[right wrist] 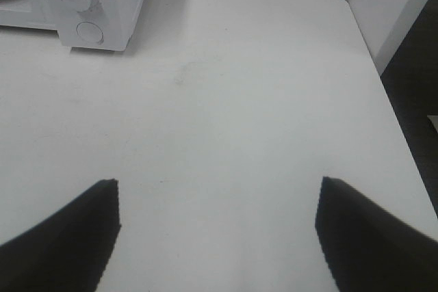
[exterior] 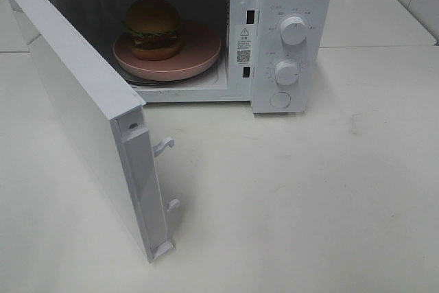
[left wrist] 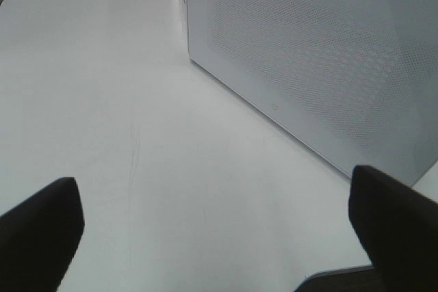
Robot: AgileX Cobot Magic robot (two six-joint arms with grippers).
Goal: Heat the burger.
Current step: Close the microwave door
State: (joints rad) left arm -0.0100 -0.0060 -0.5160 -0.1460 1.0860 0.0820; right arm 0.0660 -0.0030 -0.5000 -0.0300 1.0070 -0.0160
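Left gripper (left wrist: 213, 189) has two matte black fingers (left wrist: 41, 230) with blunt, rounded tips and plain surfaces. Right gripper (right wrist: 217, 189) has two matte black fingers (right wrist: 369, 237), wedge-shaped and sharper-cornered, their inner edges finely toothed

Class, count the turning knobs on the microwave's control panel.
2. The upper knob is near the panel's top; the lower knob is directly below it. The flat button underneath is not a knob.

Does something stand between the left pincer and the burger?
Yes, the open microwave door: the left pincer faces its outer side, while the burger sits inside on a pink plate.
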